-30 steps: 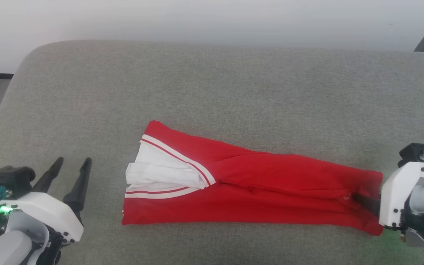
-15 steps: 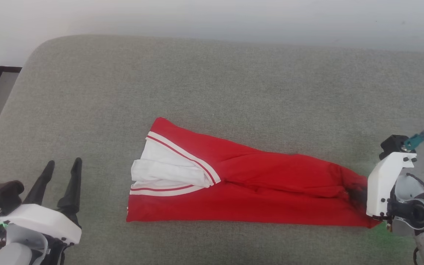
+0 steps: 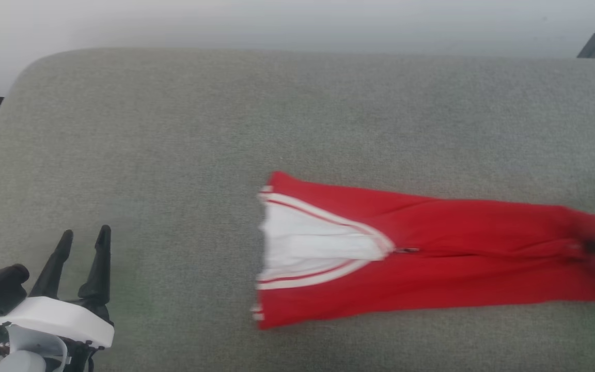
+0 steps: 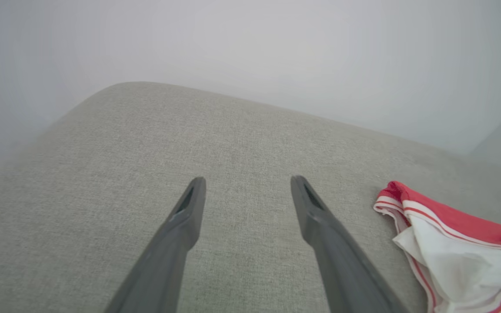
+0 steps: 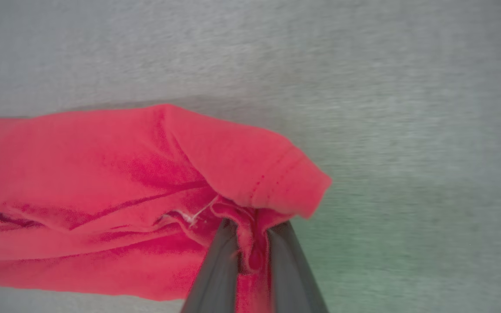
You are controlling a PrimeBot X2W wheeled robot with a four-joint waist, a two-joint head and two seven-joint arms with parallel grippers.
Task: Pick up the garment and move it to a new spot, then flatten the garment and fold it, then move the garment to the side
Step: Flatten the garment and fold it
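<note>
Creased red garment (image 3: 457, 248), white striped end, on coarse grey cushion (image 3: 173, 129); right gripper (image 5: 255, 230) clamps its hem; left gripper (image 3: 85, 233) splayed, well apart from it.

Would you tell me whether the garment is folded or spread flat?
Folded: the garment lies as a long narrow strip, red sides doubled over the middle.

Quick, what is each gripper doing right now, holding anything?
The left gripper: open, holding nothing.
The right gripper: shut on the garment, pinching its red end.
</note>
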